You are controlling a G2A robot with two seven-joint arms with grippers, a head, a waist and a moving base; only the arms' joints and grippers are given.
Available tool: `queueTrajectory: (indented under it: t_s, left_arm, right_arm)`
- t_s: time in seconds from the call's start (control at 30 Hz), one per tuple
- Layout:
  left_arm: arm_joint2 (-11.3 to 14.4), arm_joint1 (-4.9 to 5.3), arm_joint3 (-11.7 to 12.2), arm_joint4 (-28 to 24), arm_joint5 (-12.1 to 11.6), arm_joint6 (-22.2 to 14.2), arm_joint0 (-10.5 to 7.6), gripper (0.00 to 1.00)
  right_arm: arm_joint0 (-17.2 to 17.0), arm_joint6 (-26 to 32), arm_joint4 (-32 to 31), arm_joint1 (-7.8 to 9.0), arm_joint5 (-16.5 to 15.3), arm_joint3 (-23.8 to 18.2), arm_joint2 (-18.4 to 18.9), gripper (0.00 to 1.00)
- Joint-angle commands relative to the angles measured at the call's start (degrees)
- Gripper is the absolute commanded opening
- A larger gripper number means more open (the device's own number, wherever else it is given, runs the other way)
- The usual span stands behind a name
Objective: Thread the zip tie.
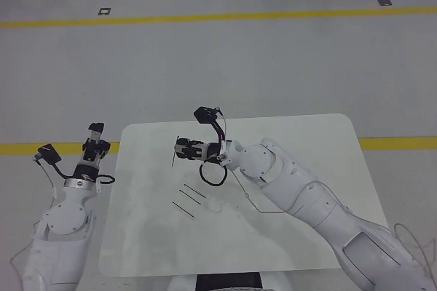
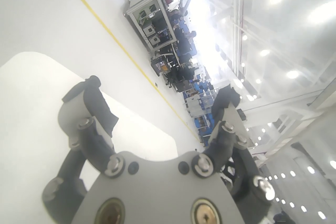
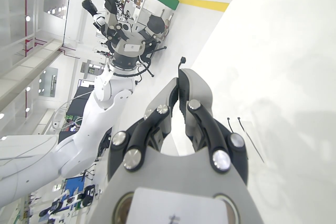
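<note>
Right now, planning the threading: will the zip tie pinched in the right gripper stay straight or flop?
Probably springy, not floppy: the zip tie stands straight beyond the shut right gripper. Likely very light and thin, so it may pivot in the pinch.

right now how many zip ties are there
4 zip ties: one clamped in the right gripper; three side by side on the table nearer the robot. Others may be hidden.

**No legible print on 2 labels**

A small white label (image 3: 132, 47) on the left gripper's (image 3: 132, 13) wrist plate carries marks too small to read. A larger white label (image 3: 178, 212) on the right gripper's (image 3: 179, 89) base is cut off, its mark unreadable.
</note>
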Motion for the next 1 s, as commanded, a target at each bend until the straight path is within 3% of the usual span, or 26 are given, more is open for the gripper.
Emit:
queueTrajectory:
  t_s: [0.0,0.17,0.23,0.33,0.57,0.97]
  left_arm:
    - [-0.01,0.0,-0.01,-0.57,0.15,-0.02,-0.01,1.0]
    - [0.04,0.0,-0.1,-0.43,0.08,-0.06,-0.06,1.0]
    - [-0.04,0.1,-0.6,1.84,-2.18,-1.01,-0.12,1.0]
    - [-1.02,0.53,-1.02,11.82,-5.6,-0.83,0.16,1.0]
    - [1.5,1.87,-3.36,36.64,-5.6,7.11,0.97,1.0]
    - [1.82,2.07,-3.43,37.55,-5.6,7.98,1.14,1.0]
  right_arm:
    - [0.0,0.0,0.0,0.0,0.0,0.0,0.0,0.0]
    - [0.0,0.0,0.0,0.0,0.0,0.0,0.0,0.0]
    - [0.0,0.0,0.0,0.0,0.0,0.0,0.0,0.0]
    - [0.0,0.0,0.0,0.0,0.0,0.0,0.0,0.0]
    - [0.0,0.0,0.0,0.0,0.0,0.0,0.0,0.0]
    - [0.0,0.0,0.0,0.0,0.0,0.0,0.0,0.0]
